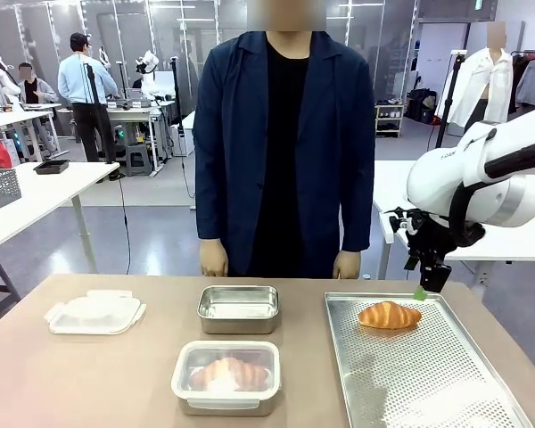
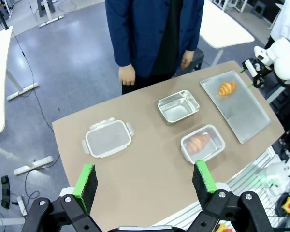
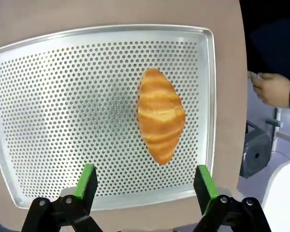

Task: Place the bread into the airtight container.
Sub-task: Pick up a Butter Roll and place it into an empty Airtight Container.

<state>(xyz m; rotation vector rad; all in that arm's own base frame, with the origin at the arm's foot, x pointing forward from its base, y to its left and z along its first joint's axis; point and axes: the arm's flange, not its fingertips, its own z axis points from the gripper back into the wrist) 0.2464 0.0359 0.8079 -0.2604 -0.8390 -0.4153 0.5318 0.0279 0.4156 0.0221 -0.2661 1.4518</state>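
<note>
Right gripper (image 3: 145, 178), jaws apart, above croissant (image 3: 160, 116)

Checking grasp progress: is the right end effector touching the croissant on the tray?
Apart. The right wrist view shows perforated tray visible between the croissant and both pads of the open right end effector.

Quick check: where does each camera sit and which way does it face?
Front view: fixed on the robot's side, facing across the table at the standing person; the right arm and right gripper hang by the perforated tray's far edge.
Left wrist view: high up, looking down on the whole table; the open left gripper frames the bottom edge.
Right wrist view: above the tray, looking straight down at the croissant; its open fingers rise from below.
Shared: all three show that croissant on the tray.
</note>
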